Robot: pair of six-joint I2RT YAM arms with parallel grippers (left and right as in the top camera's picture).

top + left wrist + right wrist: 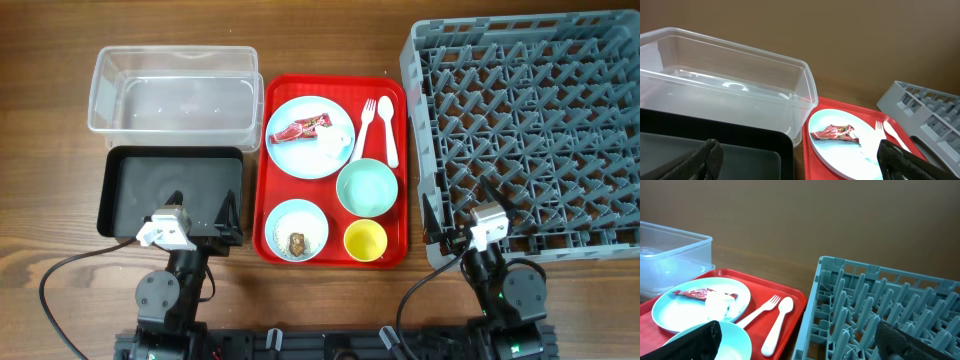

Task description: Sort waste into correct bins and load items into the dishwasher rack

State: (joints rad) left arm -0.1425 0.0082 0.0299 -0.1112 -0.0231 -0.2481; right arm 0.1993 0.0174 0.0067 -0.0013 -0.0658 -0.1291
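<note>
At the near edge of the desk [50, 150]: both arms are raised. The left fingers [702, 160] are over the near end of the black tray [112, 195], and the right fingers [695, 340] are at the near left corner of the dishwasher rack [540, 120].
Left fingers: spread wide, with nothing between them.
Right fingers: also wide apart and empty.
Bins: the black tray lies right under the left fingers, with the clear tub [170, 105] just beyond its far rim. Both are bare inside.
Between the arms: the red serving tray [397, 230] carries everything to be sorted.
Waste on the plate: the red snack wrapper [300, 130] and the crumpled napkin [330, 143] lie side by side on the large plate [290, 157], at the tray's far left.
Waste in the bowl: the brown lump [298, 241] and pale specks that look like rice sit in the small blue bowl [278, 222], at the tray's near left.
Other items: the mint bowl [367, 187] and yellow cup [366, 240] are on the tray's right side. The fork [366, 125] and spoon [387, 130] lie beyond them.
Rack: no item stands on its pegs.
Progress: the task appears to be at its very start, with no waste binned and nothing loaded. All four pieces of waste and all six items remain.
Reach: the small blue bowl is nearest the left fingers, just past the black tray's right rim. The mint bowl is nearest the right fingers, to their left.
</note>
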